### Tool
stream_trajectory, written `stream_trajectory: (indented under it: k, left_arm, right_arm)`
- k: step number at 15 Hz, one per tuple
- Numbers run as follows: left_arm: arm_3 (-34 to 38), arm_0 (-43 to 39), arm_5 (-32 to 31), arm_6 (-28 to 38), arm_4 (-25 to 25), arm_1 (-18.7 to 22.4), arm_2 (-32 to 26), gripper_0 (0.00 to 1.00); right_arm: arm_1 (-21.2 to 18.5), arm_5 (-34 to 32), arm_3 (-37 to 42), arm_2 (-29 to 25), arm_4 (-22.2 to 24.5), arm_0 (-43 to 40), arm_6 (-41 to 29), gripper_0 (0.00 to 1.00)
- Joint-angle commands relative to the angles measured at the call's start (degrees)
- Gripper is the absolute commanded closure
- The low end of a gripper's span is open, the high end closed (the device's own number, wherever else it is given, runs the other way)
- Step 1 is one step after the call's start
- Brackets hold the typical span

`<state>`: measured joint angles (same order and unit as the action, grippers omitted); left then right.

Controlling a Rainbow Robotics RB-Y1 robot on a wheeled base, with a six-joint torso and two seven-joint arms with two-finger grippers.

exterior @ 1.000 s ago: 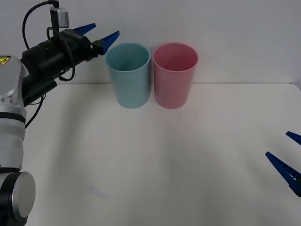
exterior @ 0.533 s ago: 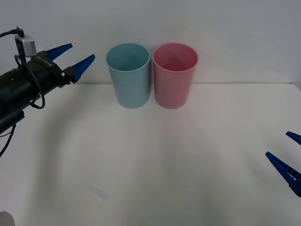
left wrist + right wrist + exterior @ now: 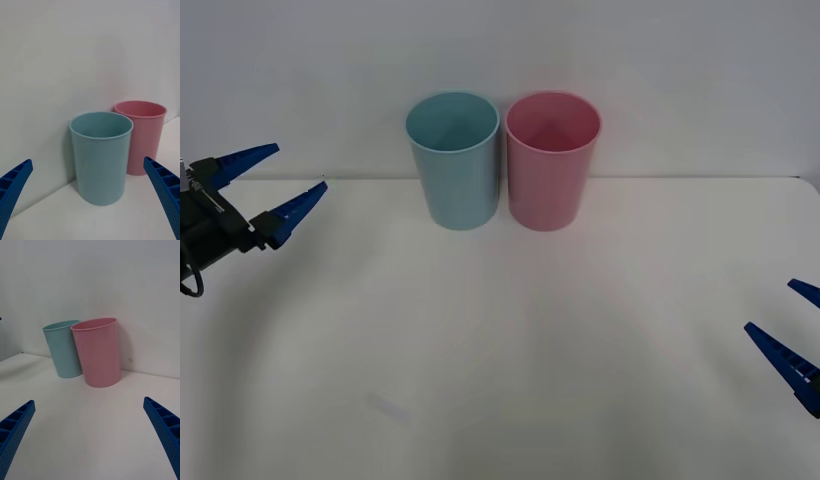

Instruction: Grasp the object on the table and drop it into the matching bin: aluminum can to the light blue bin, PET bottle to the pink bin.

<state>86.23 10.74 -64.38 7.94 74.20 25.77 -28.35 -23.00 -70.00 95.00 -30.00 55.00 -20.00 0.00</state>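
Front view: the tall light blue plastic cup-shaped bin [image 3: 452, 160] and the matching pink plastic bin [image 3: 552, 160] stand upright, touching, at the far edge of the plain white table [image 3: 510, 340]. The left gripper [image 3: 275, 185], released with fingers spread, hangs well left of them. The right gripper [image 3: 795, 330], also spread, sits low at the right edge.

Right wrist view: both bins stand ahead of the parted jaws, pink nearer.

Left wrist view: the light blue bin stands between the parted jaws, ahead; the can cannot be seen inside it.
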Motion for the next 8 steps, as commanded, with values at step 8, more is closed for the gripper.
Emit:
stream_trajectory:
  k: [8]
  left_arm:
    - [-0.01,-11.27,-12.88,-3.64,-1.78,4.91,-8.56,0.0]
  right_arm:
    - [0.0,0.0,0.0,0.0,0.0,0.0,0.0,0.0]
